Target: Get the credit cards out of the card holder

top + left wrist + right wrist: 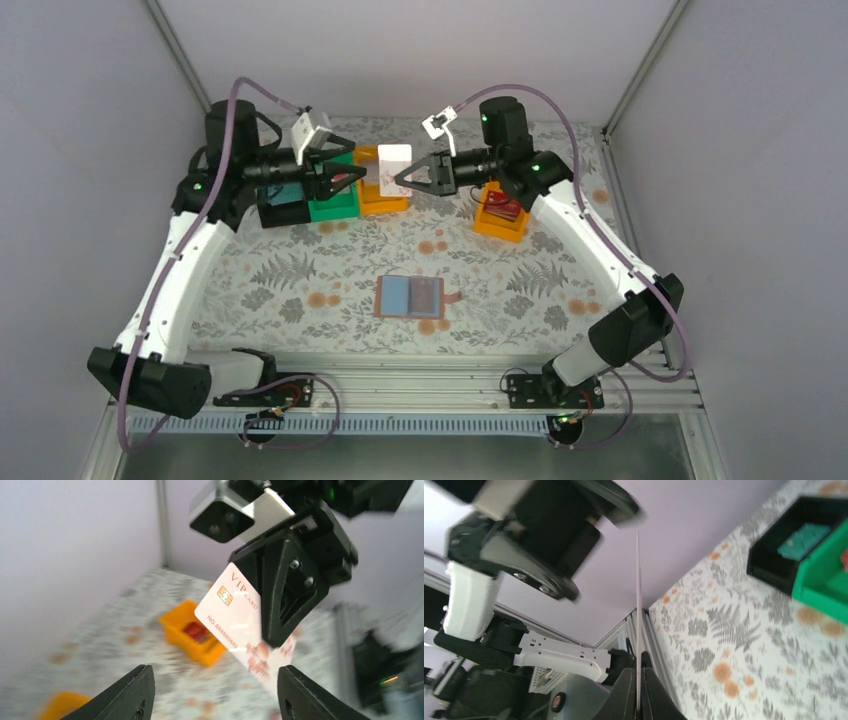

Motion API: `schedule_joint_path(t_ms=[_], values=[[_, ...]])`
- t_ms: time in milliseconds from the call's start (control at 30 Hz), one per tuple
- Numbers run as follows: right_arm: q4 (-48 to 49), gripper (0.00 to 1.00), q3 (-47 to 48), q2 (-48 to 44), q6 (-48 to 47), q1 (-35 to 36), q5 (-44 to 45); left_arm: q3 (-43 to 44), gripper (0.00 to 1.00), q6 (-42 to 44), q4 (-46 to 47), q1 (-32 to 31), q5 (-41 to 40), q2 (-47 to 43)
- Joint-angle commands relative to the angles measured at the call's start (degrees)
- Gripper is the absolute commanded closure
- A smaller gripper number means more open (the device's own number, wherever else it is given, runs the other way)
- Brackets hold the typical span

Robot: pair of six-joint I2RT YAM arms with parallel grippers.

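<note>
My right gripper [401, 180] is shut on a whitish-pink credit card [394, 160] and holds it in the air above the far bins. In the right wrist view the card [638, 600] stands edge-on between the closed fingers [651, 697]. My left gripper [350, 180] is open and empty, facing the card from the left. In the left wrist view the card [235, 617] hangs just beyond its spread fingers [127, 695]. The card holder [412, 297] lies open on the table.
A black bin [283, 210] with a teal card [806, 540], a green bin [333, 205] and an orange bin [380, 200] stand in a row at the back. Another orange bin [502, 215] with a dark red card [195, 631] stands to the right.
</note>
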Motion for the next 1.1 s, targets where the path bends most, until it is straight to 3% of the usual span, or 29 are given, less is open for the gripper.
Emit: schedule_joint_path(t_ms=[0,133,200,267,300,467,633,1067], values=[[-12.62,0.96,0.02,2.27,0.88,-1.92,-7.59,3.71,0.39,49.76,-17.67,-0.08,-15.52,-4.99],[-11.25,0.96,-1.68,2.69,3.50,-1.08,-9.89,-12.25,0.28,85.06,-6.51,-2.06,-18.42,-17.95],[-11.18,0.96,-1.70,3.51,4.26,-0.93,-9.75,-25.01,0.20,100.26,7.89,-2.47,-15.27,-26.49],[-10.69,0.96,-1.74,4.06,4.70,-0.32,-9.85,-35.89,0.19,113.21,22.19,-2.89,-11.67,-31.92],[-10.45,0.96,-1.72,4.20,4.89,0.17,-9.93,-38.65,0.19,115.37,28.18,-3.32,-11.09,-32.75],[-9.99,0.96,-1.72,5.04,5.36,2.90,-9.79,-43.70,0.19,121.05,39.58,-6.35,-14.79,-31.89],[-11.33,0.96,-0.16,6.54,4.09,5.38,-9.23,-43.77,0.25,122.56,39.74,-10.41,-18.22,-30.57],[-11.14,0.96,1.46,6.81,2.82,7.30,-9.76,-40.42,0.97,122.44,28.45,-14.01,-24.72,-28.67]])
